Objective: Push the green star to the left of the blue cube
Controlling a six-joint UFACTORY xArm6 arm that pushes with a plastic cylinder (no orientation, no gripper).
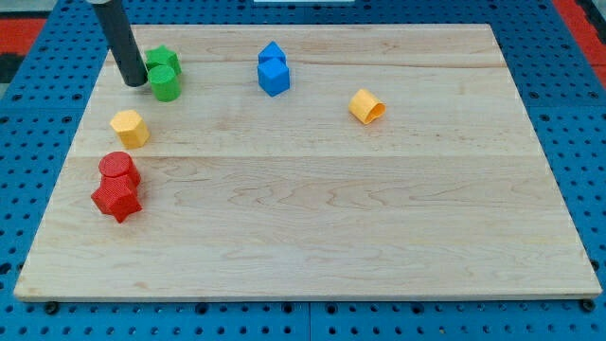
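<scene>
The green star [162,60] lies near the board's top left, touching a green cylinder [166,84] just below it. The blue cube [275,79] sits to their right in the upper middle, with a second blue block [272,54] against its top side. My tip [135,83] rests on the board just left of the green cylinder and a little below-left of the green star, very close to both. The dark rod rises from there to the view's top left.
A yellow block [130,128] lies below my tip. A red cylinder [118,168] and a red star [116,200] sit together at the left edge. Another yellow block [365,106] lies right of the blue blocks. The wooden board [312,237] rests on a blue perforated table.
</scene>
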